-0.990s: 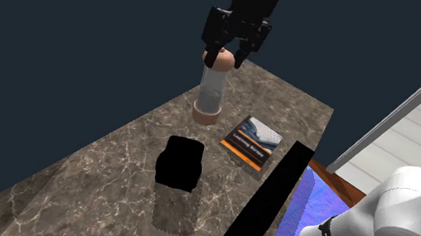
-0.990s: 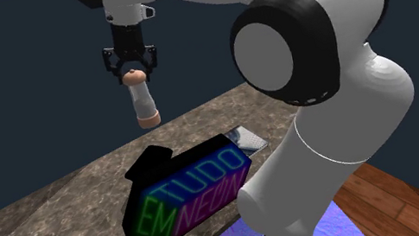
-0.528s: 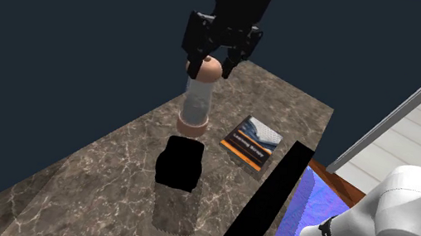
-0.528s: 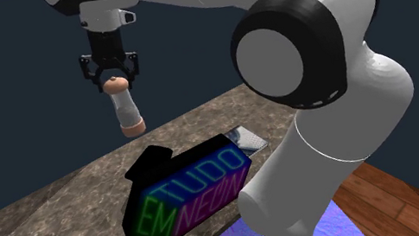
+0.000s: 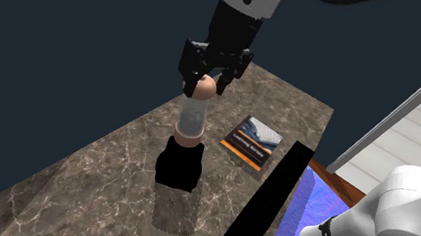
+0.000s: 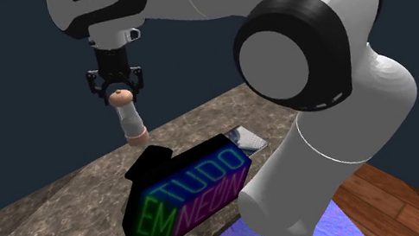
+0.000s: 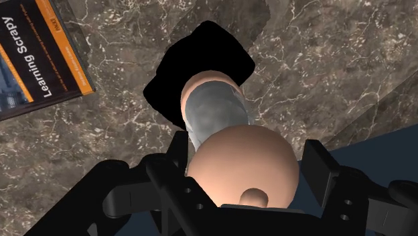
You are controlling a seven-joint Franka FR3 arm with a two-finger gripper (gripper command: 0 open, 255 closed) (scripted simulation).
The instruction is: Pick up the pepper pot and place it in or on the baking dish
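Observation:
The pepper pot (image 5: 192,117) is a tall cylinder with a greyish body and tan caps at both ends. My gripper (image 5: 203,83) is shut on its rounded tan top, and it hangs upright in the air. Its lower end is just above the baking dish (image 5: 179,166), a plain black shape on the marble counter. In the wrist view the pot (image 7: 214,110) points down from between my gripper (image 7: 244,181) at the black dish (image 7: 201,50). The second exterior view has the gripper (image 6: 117,91) carrying the pot (image 6: 130,120) above the dish (image 6: 151,159).
A book (image 5: 252,142) with an orange band lies on the marble counter (image 5: 84,180) beside the dish, on the shoulder view's right. A black panel (image 5: 264,204) with neon lettering (image 6: 194,192) stands along the counter's near edge. Dark blue wall behind.
The gripper has carried the pepper pot toward the shoulder view's left and downward, from beside the book to right above the black dish. The grip is unchanged.

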